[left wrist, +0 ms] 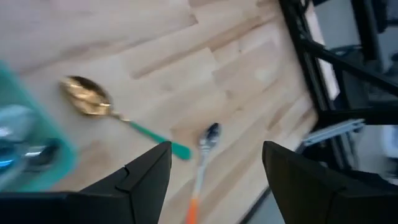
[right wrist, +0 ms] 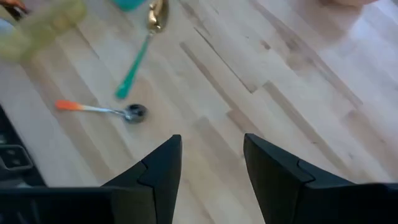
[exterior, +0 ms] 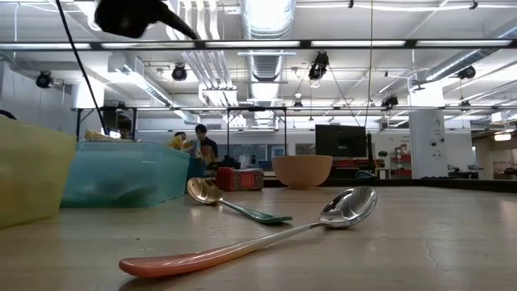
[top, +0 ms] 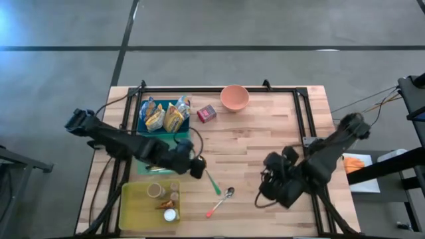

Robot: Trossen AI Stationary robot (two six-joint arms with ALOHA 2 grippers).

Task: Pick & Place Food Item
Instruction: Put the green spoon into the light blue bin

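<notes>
Wooden table (top: 265, 139) held snack packets (top: 165, 117) in a teal bin (top: 141, 113), upper left; the empty, spread left gripper (top: 197, 166) hovering above risked snagging the green-handled spoon (top: 212, 182).

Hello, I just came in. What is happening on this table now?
Nothing is being held at this moment. The left claw hangs open above the wooden table, over two spoons: one with a green handle and one with an orange handle. The right claw waits open over bare wood. Snack packets lie in a blue bin, and a yellow bin, a red box and an orange bowl stand nearby.
</notes>
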